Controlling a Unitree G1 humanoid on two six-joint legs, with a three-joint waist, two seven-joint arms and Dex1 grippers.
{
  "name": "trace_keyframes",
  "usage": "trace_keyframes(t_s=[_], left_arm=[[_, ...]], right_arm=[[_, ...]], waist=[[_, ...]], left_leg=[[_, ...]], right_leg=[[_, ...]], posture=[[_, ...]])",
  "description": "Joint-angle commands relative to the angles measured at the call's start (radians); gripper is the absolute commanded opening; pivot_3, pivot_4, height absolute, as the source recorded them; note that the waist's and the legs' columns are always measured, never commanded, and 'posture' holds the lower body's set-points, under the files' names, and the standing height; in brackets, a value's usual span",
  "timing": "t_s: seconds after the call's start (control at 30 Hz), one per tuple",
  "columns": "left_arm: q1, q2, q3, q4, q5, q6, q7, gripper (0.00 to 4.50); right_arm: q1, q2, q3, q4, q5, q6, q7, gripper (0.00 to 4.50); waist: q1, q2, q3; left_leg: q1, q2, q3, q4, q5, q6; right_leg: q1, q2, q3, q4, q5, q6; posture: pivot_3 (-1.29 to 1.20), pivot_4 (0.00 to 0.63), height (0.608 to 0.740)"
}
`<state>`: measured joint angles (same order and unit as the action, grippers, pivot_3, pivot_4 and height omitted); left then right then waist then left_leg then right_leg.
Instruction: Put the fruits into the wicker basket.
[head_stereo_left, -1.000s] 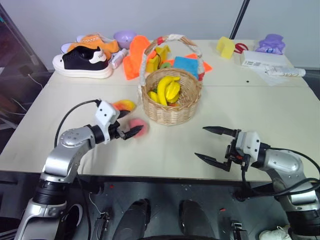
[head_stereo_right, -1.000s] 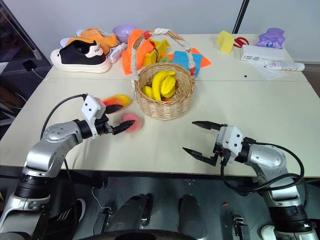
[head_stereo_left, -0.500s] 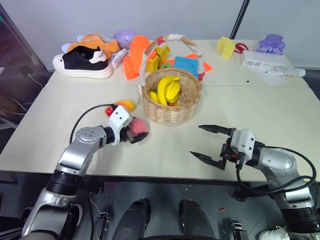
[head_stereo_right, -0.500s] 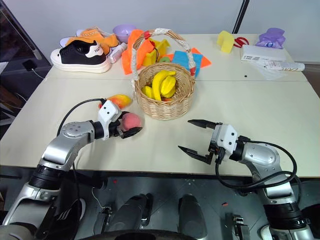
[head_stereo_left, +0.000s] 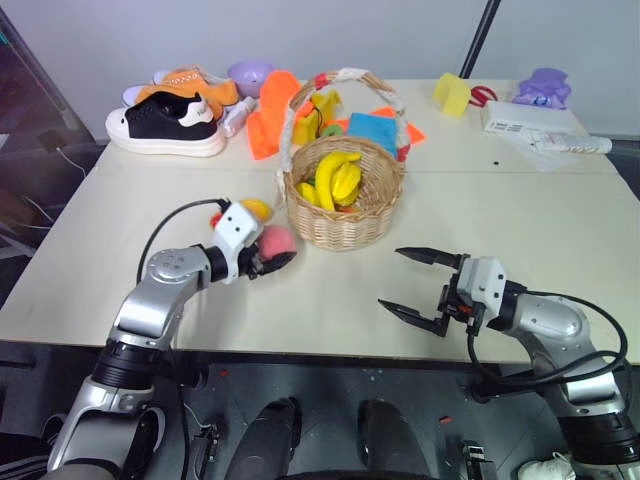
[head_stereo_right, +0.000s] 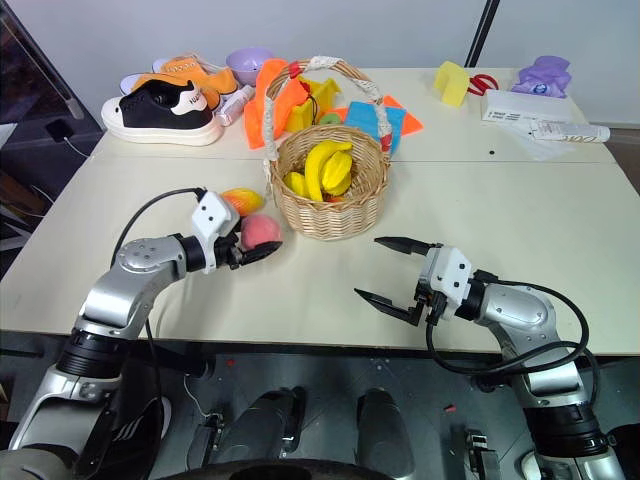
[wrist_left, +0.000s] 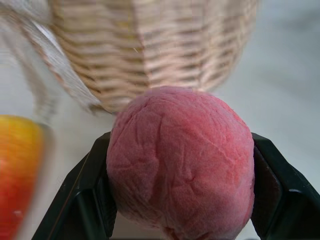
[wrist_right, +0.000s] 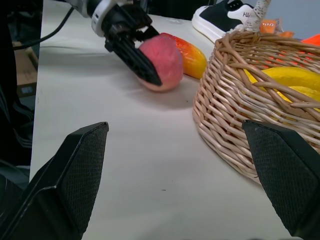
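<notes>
Pale beige counter (head_stereo_left: 520, 215) carried the clutter, with shoes and coloured cloths pushed to its far edge. At its middle stood the round light-tan woven wicker basket (head_stereo_left: 345, 215), its tall arched handle wrapped in white and red, with yellow bananas (head_stereo_left: 335, 180) already inside. At about 8 o'clock from the basket, the left gripper (head_stereo_left: 268, 259) was clamped on the round pink-red peach (wrist_left: 180, 162), 1 black finger on each flank, the fruit just beside the basket wall. The oblong red-to-yellow mango (head_stereo_right: 243, 200) lay on the counter at 9 o'clock from the basket, just behind the peach. The right gripper (head_stereo_right: 390, 270) hung with jaws spread wide and nothing between them, at 5 o'clock from the basket.

To do this step well, I judged the peach needed lifting clear above the rim before travelling inward, passing beside the handle, not under its wrap, then letting go low over the bananas so it would not bounce out.
</notes>
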<state>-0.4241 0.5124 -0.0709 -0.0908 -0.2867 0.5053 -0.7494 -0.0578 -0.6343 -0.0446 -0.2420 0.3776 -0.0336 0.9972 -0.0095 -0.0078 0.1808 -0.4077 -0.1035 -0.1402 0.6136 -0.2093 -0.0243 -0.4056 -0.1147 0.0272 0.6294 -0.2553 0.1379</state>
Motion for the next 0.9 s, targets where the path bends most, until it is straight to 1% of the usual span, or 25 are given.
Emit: trace_keyframes(t_s=[0.03,0.1,0.17,0.3,0.43,0.53,0.63,0.7,0.73,0.77,0.9], left_arm=[[-0.012,-0.014,0.094,-0.151,-0.121,0.137,0.040,2.74],[-0.051,-0.046,0.106,-0.187,-0.141,0.177,0.090,2.74],[-0.106,-0.085,0.106,-0.185,-0.148,0.195,0.134,2.74],[-0.268,-0.211,0.076,-0.062,-0.097,0.191,0.260,2.74],[-0.402,-0.322,0.047,0.118,-0.029,0.134,0.352,2.74],[-0.458,-0.365,0.025,0.204,0.006,0.084,0.364,2.74],[-0.470,-0.389,0.016,0.264,0.021,0.042,0.357,2.74],[-0.472,-0.401,0.001,0.293,0.052,-0.003,0.368,3.78],[-0.471,-0.408,0.004,0.293,0.037,-0.009,0.346,4.17],[-0.470,-0.408,0.000,0.288,0.035,-0.020,0.326,4.47],[-0.444,-0.388,-0.007,0.213,0.036,-0.004,0.298,4.47]], right_arm=[[-0.011,0.012,-0.036,-0.030,0.032,-0.003,-0.024,4.50],[-0.024,0.026,-0.053,-0.034,0.055,0.010,-0.047,4.50],[-0.040,0.039,-0.066,-0.034,0.073,0.019,-0.066,4.50],[-0.106,0.092,-0.111,-0.001,0.107,0.058,-0.163,4.50],[-0.153,0.114,-0.114,0.006,0.103,0.085,-0.206,4.50],[-0.163,0.115,-0.108,0.005,0.087,0.084,-0.217,4.50],[-0.166,0.125,-0.111,0.005,0.079,0.081,-0.242,4.50],[-0.165,0.129,-0.105,0.006,0.070,0.078,-0.248,4.50],[-0.163,0.132,-0.100,0.003,0.068,0.077,-0.249,4.50],[-0.163,0.134,-0.097,0.001,0.068,0.078,-0.250,4.50],[-0.167,0.135,-0.092,0.000,0.068,0.085,-0.246,4.50]], waist=[[0.000,0.000,0.000],[0.000,0.000,0.000],[0.003,0.000,0.000],[0.008,-0.002,0.001],[0.017,-0.002,0.001],[0.017,-0.002,0.001],[0.015,-0.002,0.001],[0.015,-0.002,0.001],[0.016,-0.002,0.001],[0.015,-0.002,0.001],[0.014,-0.002,0.001]], left_leg=[[0.000,0.000,0.000,0.000,0.000,0.000],[0.000,0.000,0.000,0.000,0.000,0.000],[0.000,0.000,0.000,0.001,0.000,0.000],[0.000,-0.001,0.000,0.002,0.000,0.000],[0.000,-0.001,0.000,0.002,0.000,0.000],[0.000,-0.002,0.000,0.001,0.000,0.000],[0.000,-0.002,0.000,0.001,0.000,0.000],[0.000,-0.002,0.000,0.001,0.000,0.000],[0.000,-0.002,0.000,0.001,0.000,0.000],[0.000,-0.002,0.000,0.001,0.000,0.000],[0.000,-0.002,0.000,0.001,0.000,0.000]], right_leg=[[0.000,0.000,0.000,0.000,0.000,0.000],[0.000,0.000,0.000,0.000,0.000,0.000],[0.001,0.000,0.000,0.000,0.000,0.000],[0.001,0.000,0.000,0.000,0.000,0.000],[0.001,0.000,-0.001,0.001,0.000,0.000],[0.000,0.000,-0.001,0.001,0.000,0.001],[0.000,0.000,-0.001,0.001,0.000,0.001],[0.000,0.000,-0.001,0.001,0.000,0.001],[0.000,0.000,-0.001,0.001,0.000,0.001],[0.000,0.000,-0.001,0.001,0.000,0.001],[0.000,0.000,-0.001,0.001,0.000,0.001]], posture=[[0.00,0.150,0.740],[0.00,0.150,0.740],[0.00,0.150,0.740],[0.00,0.150,0.740],[0.00,0.150,0.740],[0.00,0.150,0.740],[0.00,0.150,0.740],[0.00,0.150,0.740],[0.00,0.150,0.740],[0.00,0.150,0.740],[0.00,0.150,0.740]])
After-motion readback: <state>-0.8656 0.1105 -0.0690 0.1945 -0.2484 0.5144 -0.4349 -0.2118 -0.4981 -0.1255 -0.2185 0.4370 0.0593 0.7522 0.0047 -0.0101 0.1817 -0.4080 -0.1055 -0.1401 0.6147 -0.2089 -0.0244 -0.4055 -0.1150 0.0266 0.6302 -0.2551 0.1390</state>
